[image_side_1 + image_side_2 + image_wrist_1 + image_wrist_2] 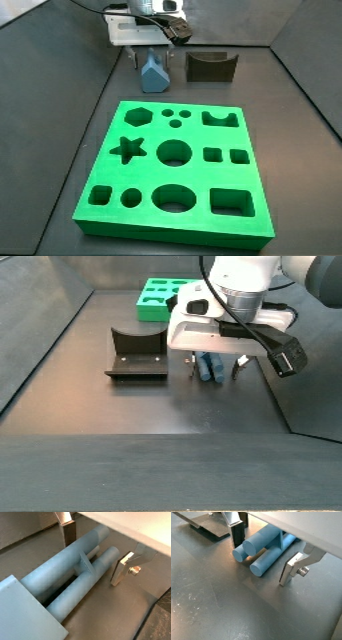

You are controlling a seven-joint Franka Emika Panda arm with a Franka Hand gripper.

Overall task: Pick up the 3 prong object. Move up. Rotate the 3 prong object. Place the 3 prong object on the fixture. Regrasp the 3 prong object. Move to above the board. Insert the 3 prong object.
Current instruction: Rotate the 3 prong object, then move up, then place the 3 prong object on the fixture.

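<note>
The 3 prong object (70, 572) is blue-grey and lies on the dark floor, its three round prongs (258, 549) side by side. My gripper (93, 554) is low over it, with one silver finger (122, 568) on each side of the prongs. A gap shows between that finger and the nearest prong, so the gripper is open. In both side views the piece (154, 70) (211, 368) sits under the gripper (151, 55) (214, 364). The fixture (210, 66) (138, 353) stands beside it. The green board (174, 160) (163, 296) lies further off.
Dark walls enclose the floor in both side views. The fixture's base plate (208, 529) shows in a wrist view, close behind one finger. The white gripper body (227, 328) and its cable overhang the piece.
</note>
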